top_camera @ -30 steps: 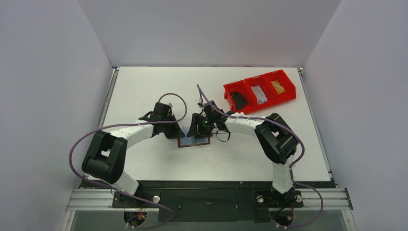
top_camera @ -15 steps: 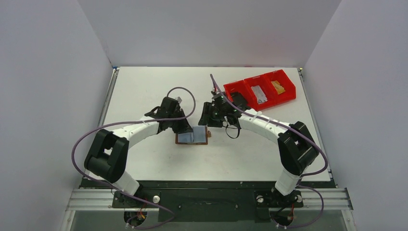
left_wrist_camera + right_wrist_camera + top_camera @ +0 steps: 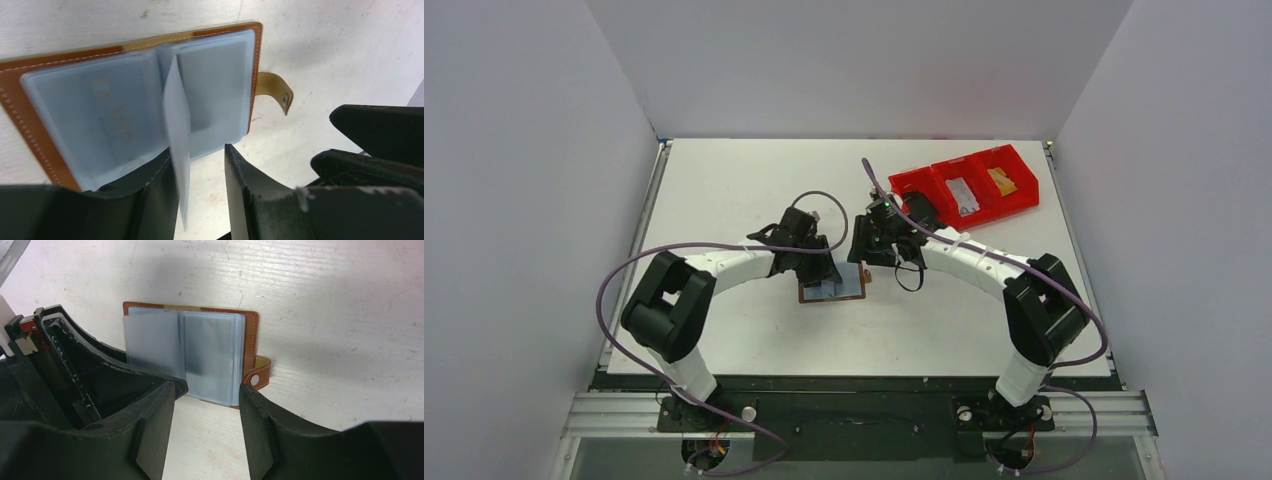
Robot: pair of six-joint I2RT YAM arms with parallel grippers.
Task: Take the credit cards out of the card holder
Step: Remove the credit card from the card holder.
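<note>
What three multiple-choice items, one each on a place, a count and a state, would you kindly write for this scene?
1. Where on the white table does the red rectangular plastic bin stand? A near left corner; B far right; C front middle.
2. How many compartments has that bin? A two; B five; C three.
3. How is the brown leather card holder? A lying open; B folded shut; C lifted.
Key: 1 B, it sits by the far right edge; 2 C, two dividers show; 3 A, its pale inner pockets lie exposed.
</note>
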